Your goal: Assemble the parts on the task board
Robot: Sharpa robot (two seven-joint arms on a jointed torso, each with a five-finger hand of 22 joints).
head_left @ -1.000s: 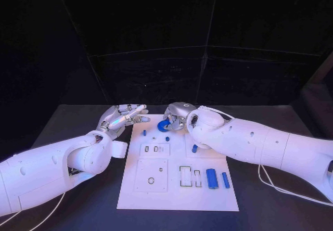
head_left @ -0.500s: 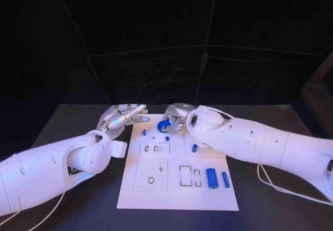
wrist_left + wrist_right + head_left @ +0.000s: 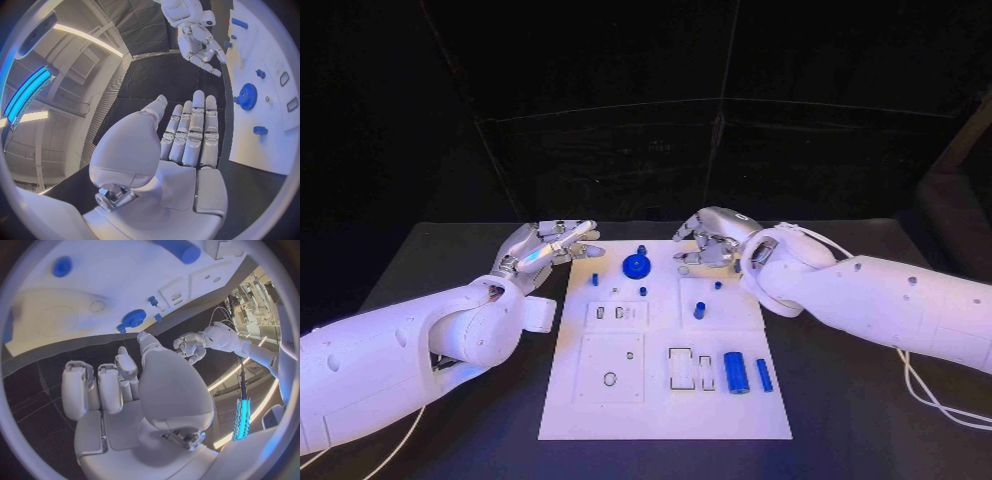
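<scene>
Near edge of board [image 3: 589, 410], well short of both hands: two blue cylinders [image 3: 736, 371] lying beside empty slots. Mid board: small blue pegs [image 3: 700, 311]. Far end: blue gear [image 3: 636, 266] sits on the board between the hands, touching neither. Left hand [image 3: 548, 245] just off the board's left edge over the bench [image 3: 430, 270], fingers straight and slightly apart, holding nothing. Right hand [image 3: 711, 240] beside the gear, fingers loosely curled, apart, nothing in them.

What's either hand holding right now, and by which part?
Nothing. Left hand and right hand both hold nothing; the blue gear sits on the task board, untouched.
</scene>
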